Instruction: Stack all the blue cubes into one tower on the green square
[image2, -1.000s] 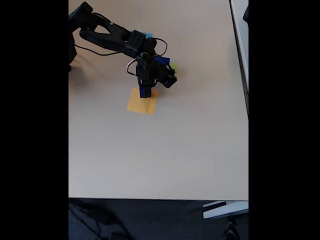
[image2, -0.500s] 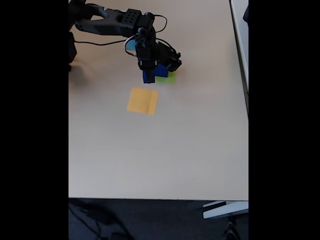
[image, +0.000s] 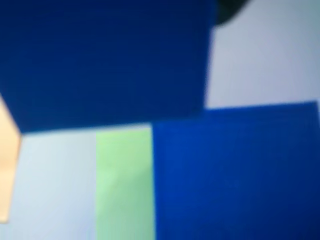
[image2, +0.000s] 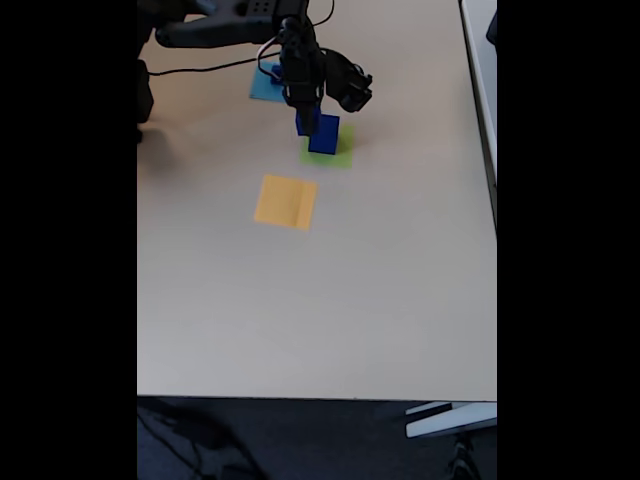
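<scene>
In the fixed view the gripper (image2: 306, 112) hangs near the far edge of the table (image2: 330, 310), a little toward the far left corner. It holds a blue cube (image2: 305, 122) between its fingers, closed on it. Just beside it, the big blue cube (image2: 324, 134) sits on the green square (image2: 340, 156). The light-blue square (image2: 263, 86) lies closer to the far edge, and the orange-yellow square (image2: 285, 201) lies nearer the middle of the table.

In the wrist view the held cube (image: 105, 60) is very close and blurry, with the big cube (image: 235, 175) below and to the right, and a strip of the green square (image: 124, 185) beside it.

The held cube looks off to one side of the big one. To do this step well, the arm should slide across until the cubes line up, come down slowly, keep the cube flat, and let go only when it rests on top.
</scene>
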